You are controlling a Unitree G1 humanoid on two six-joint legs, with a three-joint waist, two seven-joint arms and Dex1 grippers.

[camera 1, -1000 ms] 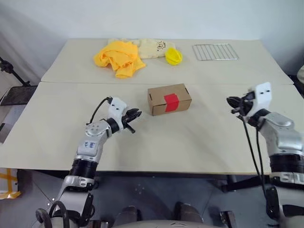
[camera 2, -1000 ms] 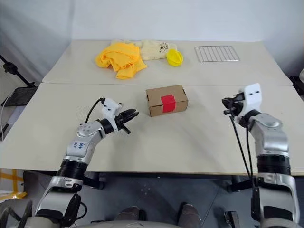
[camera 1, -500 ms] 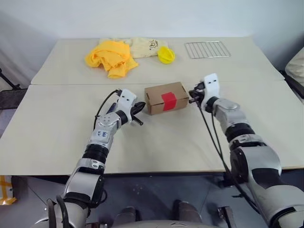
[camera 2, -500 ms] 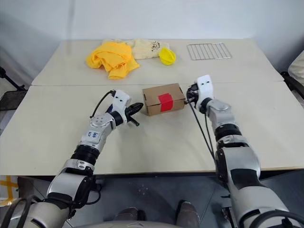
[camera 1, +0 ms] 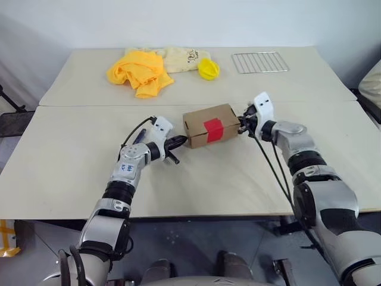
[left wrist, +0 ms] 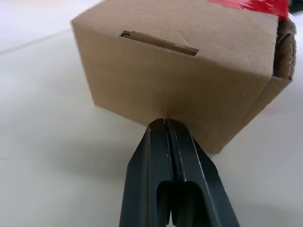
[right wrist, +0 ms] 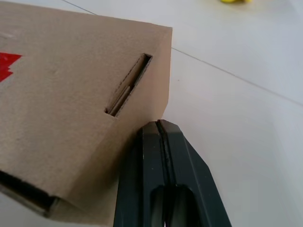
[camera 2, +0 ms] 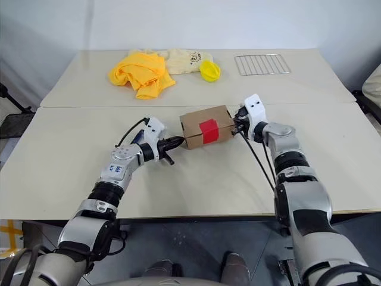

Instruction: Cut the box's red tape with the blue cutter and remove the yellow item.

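The brown cardboard box lies mid-table with its red tape over the top front edge. My left gripper is shut, its tip against the box's left end; in the left wrist view its closed tips touch the lower edge of that cardboard face. My right gripper is shut too, pressed to the box's right end. The right wrist view has its tips by the corner near a flap slot. Neither gripper holds anything. The blue cutter is out of view, and the yellow item is hidden.
At the back of the table lie a crumpled yellow cloth, a cream bag, a yellow round object and a wire rack. A seam crosses the table behind the box.
My right arm has swung in from the far right to the box's right end. My left gripper has edged right to the box's left end. The camera has shifted as well.
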